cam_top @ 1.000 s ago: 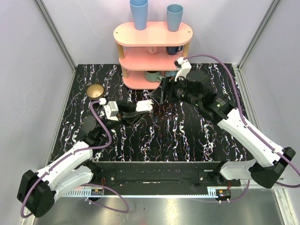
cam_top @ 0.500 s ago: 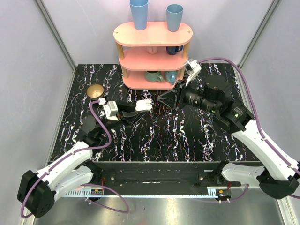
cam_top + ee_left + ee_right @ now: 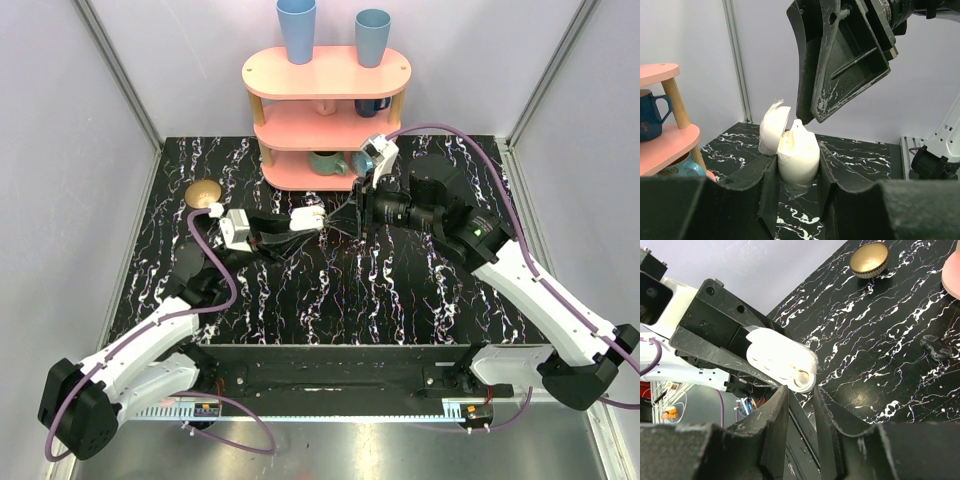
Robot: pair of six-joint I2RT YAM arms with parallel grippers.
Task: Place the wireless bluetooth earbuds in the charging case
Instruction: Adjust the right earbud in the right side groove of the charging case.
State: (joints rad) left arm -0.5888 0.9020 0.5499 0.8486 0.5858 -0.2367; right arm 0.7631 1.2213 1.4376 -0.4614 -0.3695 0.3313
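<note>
My left gripper (image 3: 298, 222) is shut on the white charging case (image 3: 306, 217) and holds it above the table with its lid (image 3: 774, 129) swung open. In the left wrist view the case (image 3: 798, 159) stands upright between the jaws. One white earbud (image 3: 799, 128) sticks up from its top; it shows as a round end in the right wrist view (image 3: 803, 381). My right gripper (image 3: 347, 213) has its tips right at that earbud. Its jaws stand a narrow gap apart with nothing between them (image 3: 801, 392). The second earbud is not clearly visible.
A pink three-tier shelf (image 3: 325, 120) with mugs and two blue cups stands at the back. A gold bowl (image 3: 205, 194) sits at the back left. A small black object (image 3: 936, 346) lies on the marble table near the shelf foot.
My right gripper pulled back to the right from the case half a second ago and has now returned to it. My left gripper has kept holding the case in place.
</note>
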